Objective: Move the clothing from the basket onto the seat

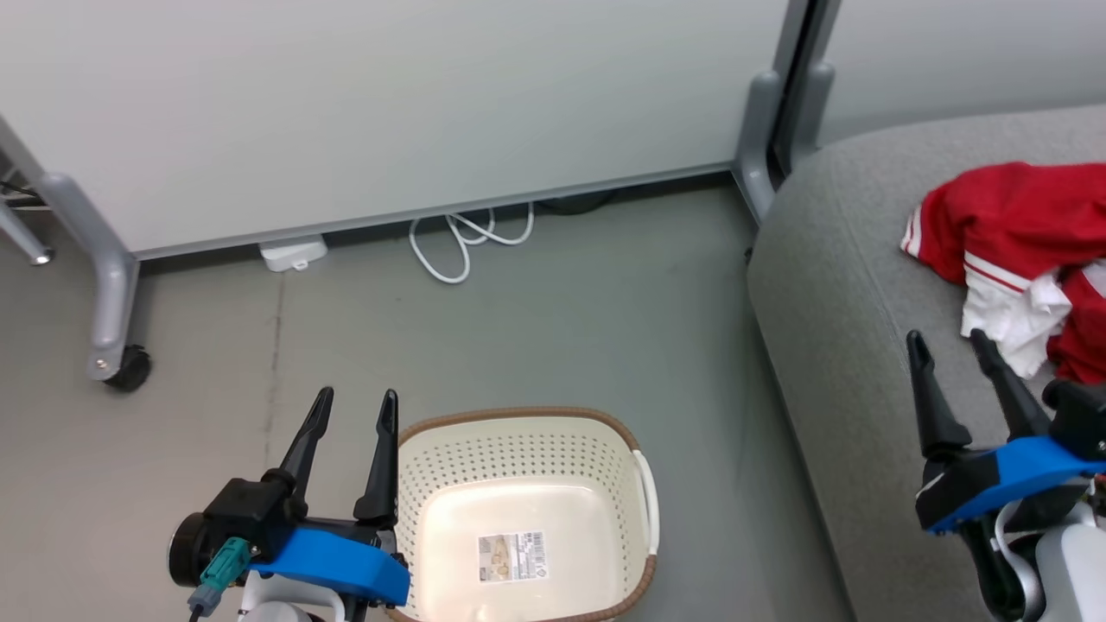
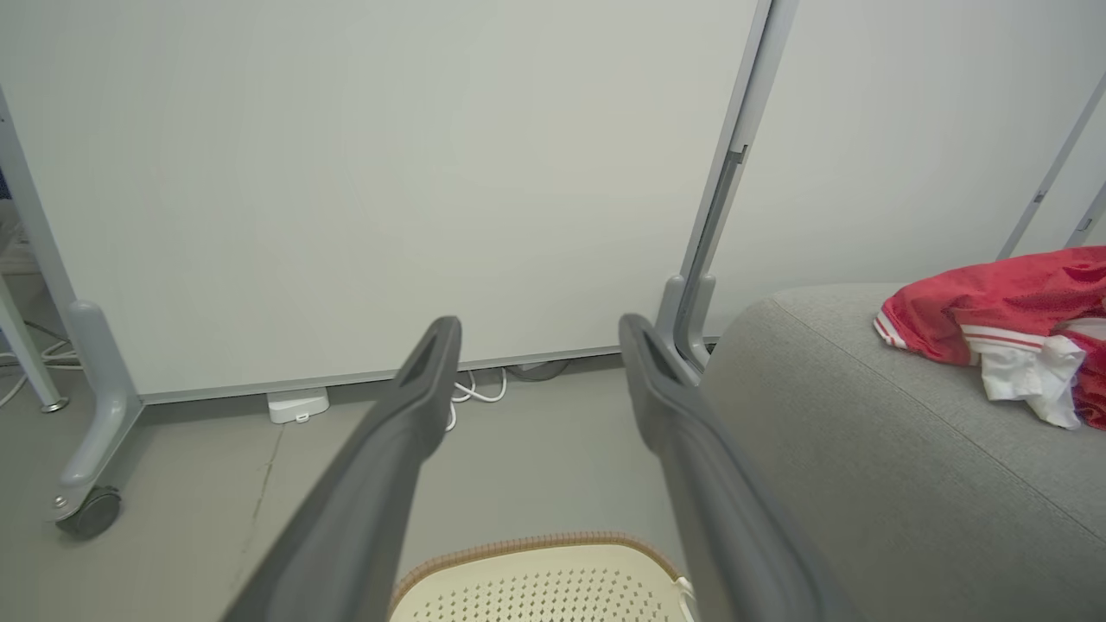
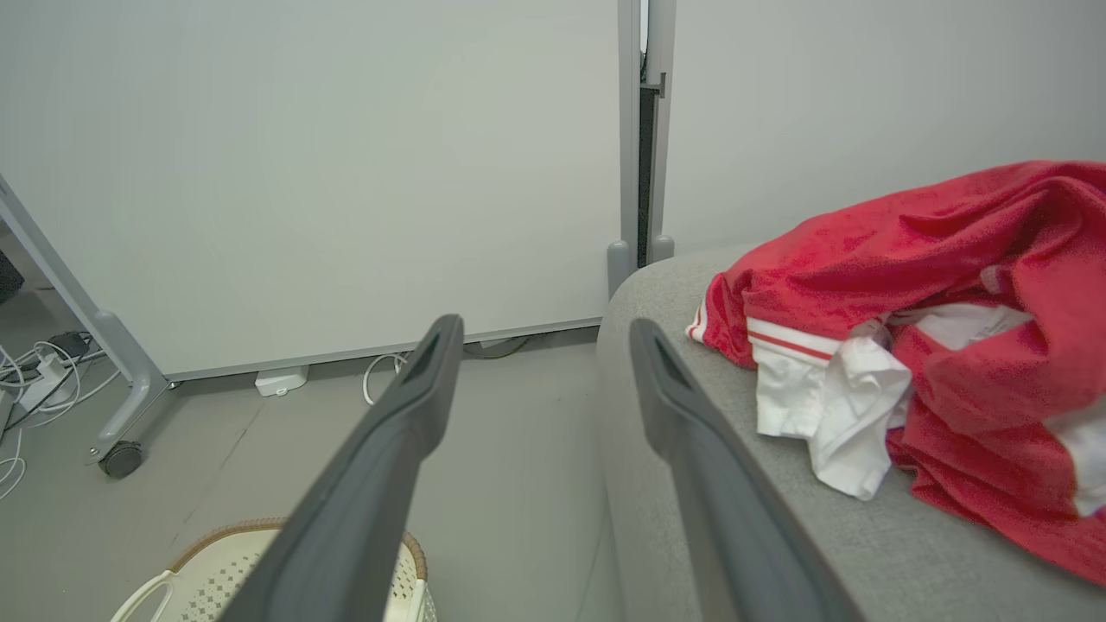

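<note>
The clothing (image 1: pixel 1015 225) lies in a crumpled heap on the seat (image 1: pixel 847 345), at the far right of the head view and running off that edge. It is bright red, soft fabric, folded over itself. A sleeve or hem edged with thin white stripes faces left, a white band with a red line runs below it, and a bunched flap of plain white cloth hangs toward the near side. In the right wrist view the red cloth looks slightly napped, with more white patches showing among the folds; no printed number can be made out. The seat is a wide, light-grey upholstered cushion with a rounded corner and a stitched seam. The basket (image 1: pixel 518 413) stands on the grey floor to the left of the seat and apart from it. It is cream-white, with perforated walls, a brown rim and a white handle on its right side. A paper label (image 1: pixel 512 555) lies on its bare bottom. The left gripper (image 1: pixel 357 396) hovers just left of the basket's near-left rim, its fingers spread wide and holding nothing. The right gripper (image 1: pixel 946 335) hangs over the seat just near of the clothing, its jaws likewise wide apart and empty. A looped white cable (image 1: pixel 458 250) lies on the floor at the foot of the far wall panel.
</note>
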Controlling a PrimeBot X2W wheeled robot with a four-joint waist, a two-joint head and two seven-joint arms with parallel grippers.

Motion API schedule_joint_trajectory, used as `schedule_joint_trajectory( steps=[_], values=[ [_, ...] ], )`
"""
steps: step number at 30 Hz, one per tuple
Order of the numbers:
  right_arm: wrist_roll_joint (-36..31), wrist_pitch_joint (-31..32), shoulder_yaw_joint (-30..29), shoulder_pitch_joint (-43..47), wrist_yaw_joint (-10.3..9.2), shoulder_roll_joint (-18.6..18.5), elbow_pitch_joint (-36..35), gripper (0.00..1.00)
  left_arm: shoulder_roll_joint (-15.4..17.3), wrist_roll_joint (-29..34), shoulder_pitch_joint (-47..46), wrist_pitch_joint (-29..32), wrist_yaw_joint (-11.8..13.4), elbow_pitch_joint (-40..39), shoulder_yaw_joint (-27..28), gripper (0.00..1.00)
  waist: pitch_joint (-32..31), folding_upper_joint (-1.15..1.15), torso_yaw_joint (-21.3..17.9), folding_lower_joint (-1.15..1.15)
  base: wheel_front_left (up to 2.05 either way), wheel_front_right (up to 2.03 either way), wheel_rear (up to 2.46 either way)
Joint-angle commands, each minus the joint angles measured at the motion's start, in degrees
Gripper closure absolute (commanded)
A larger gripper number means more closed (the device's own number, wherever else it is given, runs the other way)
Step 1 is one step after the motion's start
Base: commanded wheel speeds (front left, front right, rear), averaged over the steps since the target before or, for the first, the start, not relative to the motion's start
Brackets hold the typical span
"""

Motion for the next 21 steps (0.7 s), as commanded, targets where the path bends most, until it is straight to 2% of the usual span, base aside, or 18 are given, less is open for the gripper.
schedule_joint_trajectory(
  steps=[1, 11, 21],
  values=[
    [-0.50, 0.25, -0.02, 1.40, 0.01, 0.66, -1.01, 0.00, -0.06, -0.05, 0.50, -0.27, -0.10, 0.34, 0.40, 0.00, -1.74, 0.00, 1.83, 0.02, 0.00, 0.00, 0.00],
    [-5.36, 0.88, -0.20, 8.75, 0.01, 6.24, -4.79, 0.00, 0.14, -0.33, 1.67, -0.27, -0.10, 5.51, 2.09, 0.00, -4.95, 0.00, 5.29, 0.02, 0.00, 0.00, 0.00],
    [-6.00, 0.77, -0.60, 11.44, 0.01, 8.37, -5.30, 0.00, -0.05, -0.90, 2.11, -0.27, -0.11, 6.82, 2.21, 0.00, -5.96, 0.00, 6.78, 0.02, 0.00, 0.00, 0.00]
  ],
)
